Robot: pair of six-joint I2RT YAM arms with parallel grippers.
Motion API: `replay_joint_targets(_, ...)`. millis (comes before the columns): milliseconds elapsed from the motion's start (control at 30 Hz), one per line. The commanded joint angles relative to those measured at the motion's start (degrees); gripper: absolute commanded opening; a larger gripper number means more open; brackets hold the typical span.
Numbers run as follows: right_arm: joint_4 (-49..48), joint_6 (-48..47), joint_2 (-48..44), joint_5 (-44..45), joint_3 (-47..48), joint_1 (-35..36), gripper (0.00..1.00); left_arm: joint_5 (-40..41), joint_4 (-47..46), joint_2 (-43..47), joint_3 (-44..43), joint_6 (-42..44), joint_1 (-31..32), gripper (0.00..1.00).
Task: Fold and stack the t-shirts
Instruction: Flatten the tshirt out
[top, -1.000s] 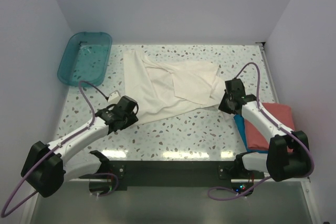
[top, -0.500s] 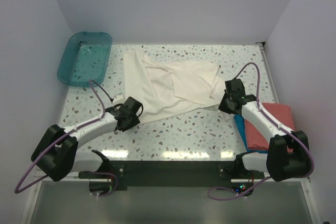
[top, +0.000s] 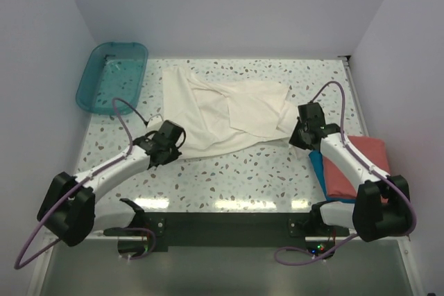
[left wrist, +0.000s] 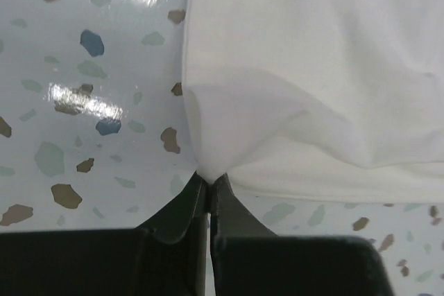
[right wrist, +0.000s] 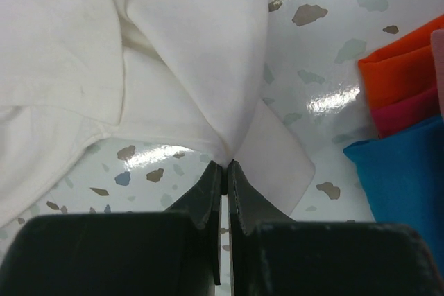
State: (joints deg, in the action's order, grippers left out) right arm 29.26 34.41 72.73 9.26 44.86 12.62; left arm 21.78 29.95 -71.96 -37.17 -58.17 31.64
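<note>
Right now the cream-white t-shirt (top: 229, 112) lies crumpled mid-bench, partly folded over itself, with one strip of cloth running back-left toward the teal tub (top: 111, 77) and stopping short of it.

From the top view, the left pincer (top: 171, 146) sits at the shirt's near-left edge and the right pincer (top: 298, 138) at its near-right edge. Whether either pair of tips is closed can't be read from there.

The wrist views settle it. The left pincer (left wrist: 209, 184) has its tips pressed together on a pulled-up peak of the cream-white t-shirt (left wrist: 312, 67), with speckled bench (left wrist: 83, 102) showing to the left. The right pincer (right wrist: 225, 168) is likewise nipped shut on a gathered point of cloth, and a loose flap lies flat just to its right.

The right wrist view also shows orange and crimson layers (right wrist: 406, 67) of other folded cloth by the blue t-shirt (right wrist: 402, 185). The top view only gives the salmon-red t-shirt (top: 357, 161) folded on top of the blue t-shirt (top: 317, 168) at the bench's right edge, just beside the right arm.

Versus 0.5 s ago, the left pincer has shifted slightly back and left, its cable loop is reshaped, and the shirt's near-left corner has come with it. The right arm, the stack and the tub haven't moved.

The right forearm crosses over part of the stack in the top view.
</note>
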Motion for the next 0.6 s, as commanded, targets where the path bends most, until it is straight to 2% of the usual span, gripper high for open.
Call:
replay_joint_targets(0,2.73,-1.10,-4.52,1.55,5.75,-0.23,0.00,4.93,4.75,9.00,-10.08,5.34,-0.88,0.00)
replay_joint_targets(167,10.46,-1.54,-12.15,4.98,14.01,-0.23,0.00,8.54,11.17,16.23,-21.52,12.20,-2.02,0.00)
replay_joint_targets(333,17.57,-2.86,-18.40,8.49,25.76,-0.23,0.00,12.49,16.09,20.10,-37.78,17.64,-1.93,0.00)
replay_joint_targets(500,21.01,-5.05,-20.96,8.76,38.26,-0.23,0.00,12.85,15.57,21.43,-51.13,21.69,-2.02,0.00)
replay_joint_targets(567,21.54,-6.89,-20.09,7.54,45.12,-0.23,0.00,13.37,14.26,21.25,-53.79,23.54,-1.93,0.00)
